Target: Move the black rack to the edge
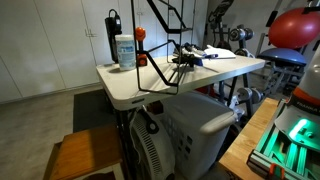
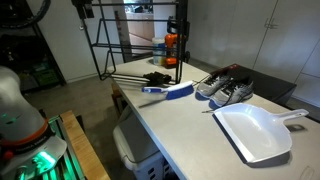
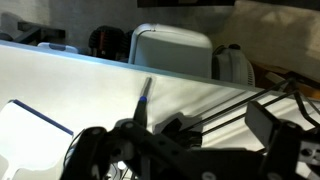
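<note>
Black wire throughout, the black rack (image 2: 135, 40) is standing near the white jar (image 1: 125, 52), contents hidden from me, while I am holding the gripper (image 2: 155, 77) high above it, fingers wide open.

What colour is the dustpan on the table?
White; the dustpan shows best in an exterior view.
</note>
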`<act>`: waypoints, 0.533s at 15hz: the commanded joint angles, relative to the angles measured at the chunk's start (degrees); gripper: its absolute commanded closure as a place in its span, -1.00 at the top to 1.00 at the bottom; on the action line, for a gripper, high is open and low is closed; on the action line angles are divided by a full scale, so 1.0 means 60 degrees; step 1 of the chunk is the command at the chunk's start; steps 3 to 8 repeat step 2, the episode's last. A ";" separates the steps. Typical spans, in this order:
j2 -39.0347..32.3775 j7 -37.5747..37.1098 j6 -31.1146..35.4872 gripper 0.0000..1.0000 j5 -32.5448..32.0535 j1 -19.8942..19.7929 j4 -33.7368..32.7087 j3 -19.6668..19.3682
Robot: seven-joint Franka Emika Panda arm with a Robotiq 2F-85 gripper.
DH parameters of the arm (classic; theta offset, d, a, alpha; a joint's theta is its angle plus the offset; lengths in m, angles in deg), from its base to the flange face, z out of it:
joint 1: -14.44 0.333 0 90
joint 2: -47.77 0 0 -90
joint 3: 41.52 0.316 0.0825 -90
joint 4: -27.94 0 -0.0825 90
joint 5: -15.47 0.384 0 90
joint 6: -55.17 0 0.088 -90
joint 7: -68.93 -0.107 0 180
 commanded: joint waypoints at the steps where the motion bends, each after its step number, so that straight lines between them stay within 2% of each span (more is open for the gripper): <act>1: -0.0016 -0.0042 -0.0027 1.00 -0.0029 0.0083 -0.0031 -0.0046; 8: -0.0016 -0.0042 -0.0027 1.00 -0.0029 0.0083 -0.0031 -0.0046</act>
